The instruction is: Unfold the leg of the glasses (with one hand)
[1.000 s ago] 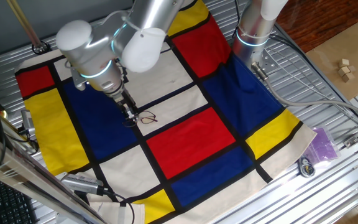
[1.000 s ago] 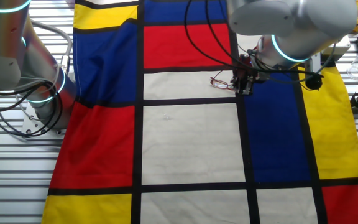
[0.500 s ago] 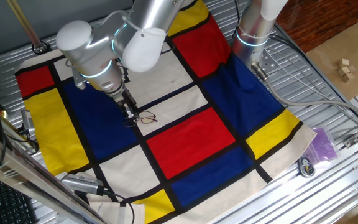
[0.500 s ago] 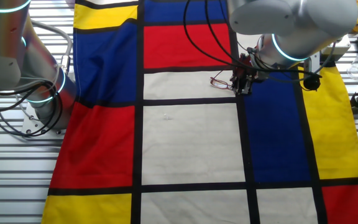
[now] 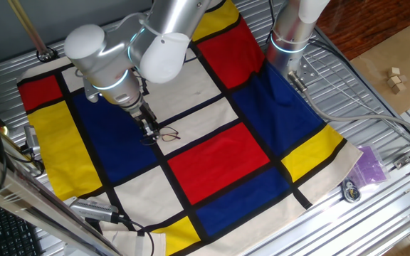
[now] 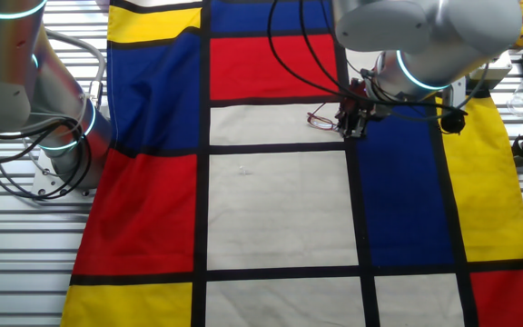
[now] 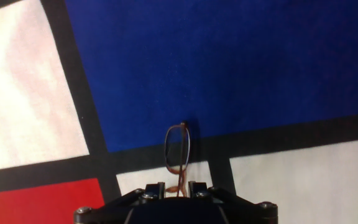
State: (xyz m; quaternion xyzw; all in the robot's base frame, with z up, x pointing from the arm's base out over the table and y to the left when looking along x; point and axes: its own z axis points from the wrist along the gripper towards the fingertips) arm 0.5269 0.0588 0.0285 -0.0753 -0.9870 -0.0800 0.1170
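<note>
Gripper [image 5: 148, 131] down low on the cloth [image 6: 280, 209], slightly open by the glasses [image 5: 168, 133] at the middle, seemingly the bridge between the lenses; hard to tell exactly which part. Glasses across a black line, over white and blue, well in from the table [image 6: 7, 245] edges. In the hand view, glasses [image 7: 179, 152] stand edge-on just ahead of the slightly open fingers [image 7: 157, 186].

To do well: keep the pinch light, swing the leg in a slow arc about the hinge, avoid lifting or dragging the frame. Risk: wire bending or slipping out.
</note>
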